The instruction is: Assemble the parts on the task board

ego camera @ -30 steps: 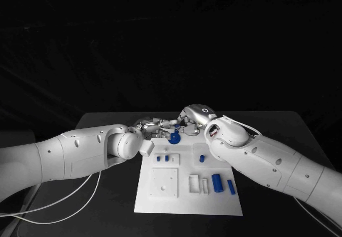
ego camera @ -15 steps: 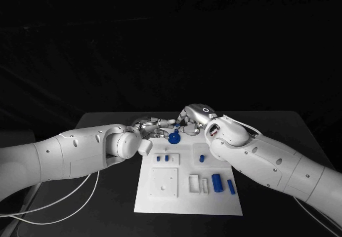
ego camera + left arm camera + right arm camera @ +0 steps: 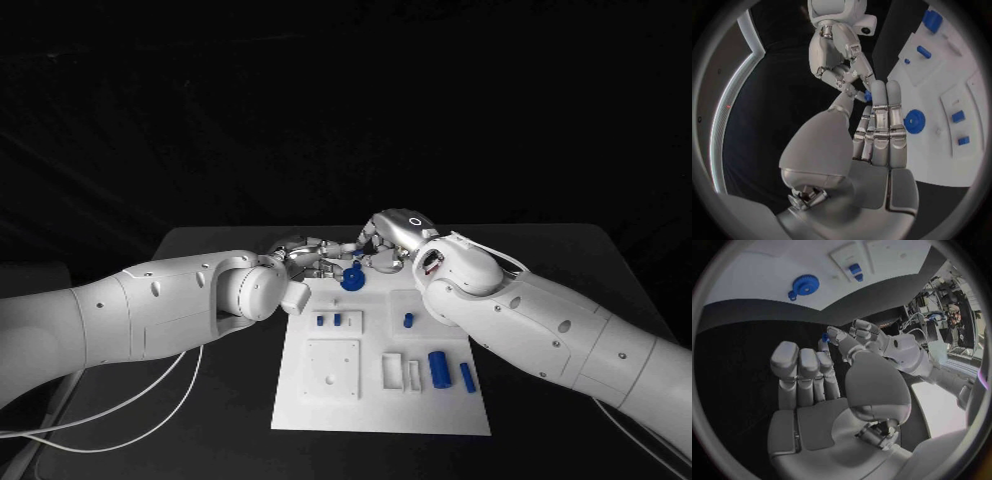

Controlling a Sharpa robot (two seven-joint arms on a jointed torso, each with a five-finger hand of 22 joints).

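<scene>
Head view, near edge first: I see the white rectangular task board (image 3: 378,400) lying on the black bench (image 3: 216,420), its long axis running away from me. Nearest on it sit a white square inset plate (image 3: 332,370), two open white rectangular boxes (image 3: 392,371), a large blue cylinder (image 3: 438,364) and a slimmer blue peg (image 3: 467,376) just beside it. Farther along lie two small blue pins (image 3: 329,321) side by side and a single short blue stud (image 3: 408,321). Beyond these, near the board's far end, a blue toothed gear (image 3: 352,279) rests on the white surface.

Over that far end my two white arms converge. The left hand (image 3: 299,252) and right hand (image 3: 378,243) meet fingertip to fingertip just above and beyond the gear.

Left wrist view: the left hand's fingers (image 3: 879,125) lie straight and pressed side by side, with a small blue part (image 3: 868,95) at their tips; the right hand (image 3: 839,55) opposite pinches that same part with curled fingers. The gear (image 3: 914,121) lies flat on the board, apart from both hands.

Right wrist view: the right hand (image 3: 826,390) shows curled fingers, and the small blue part (image 3: 825,338) sits where its fingertips meet the left hand (image 3: 864,337). I cannot tell whether the left hand actually grips the part or only touches it.
</scene>
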